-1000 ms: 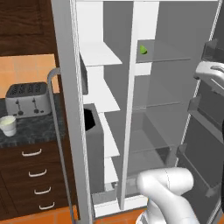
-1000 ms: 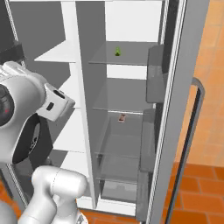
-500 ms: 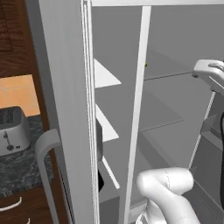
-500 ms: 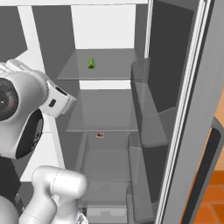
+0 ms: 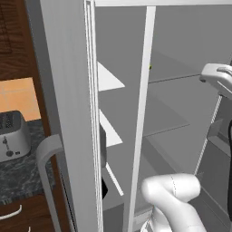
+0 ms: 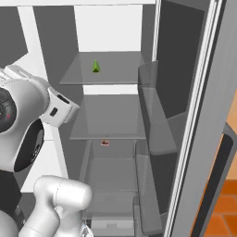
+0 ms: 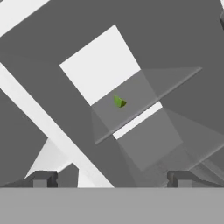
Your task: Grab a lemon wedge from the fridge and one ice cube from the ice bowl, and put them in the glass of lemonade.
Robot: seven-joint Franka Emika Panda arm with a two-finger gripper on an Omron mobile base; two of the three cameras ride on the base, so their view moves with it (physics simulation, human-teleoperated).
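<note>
Yellow-green tiny lemon wedge (image 6: 96, 67) sits alone on upper glass shelf (image 6: 115, 76) inside tall light-grey fridge (image 6: 199, 139), doors open. Gripper (image 7: 111, 178) well short, jaws spread wide, holding nothing. Judged light, soft, slick; pinch across its 2 flat faces, gently.
</note>
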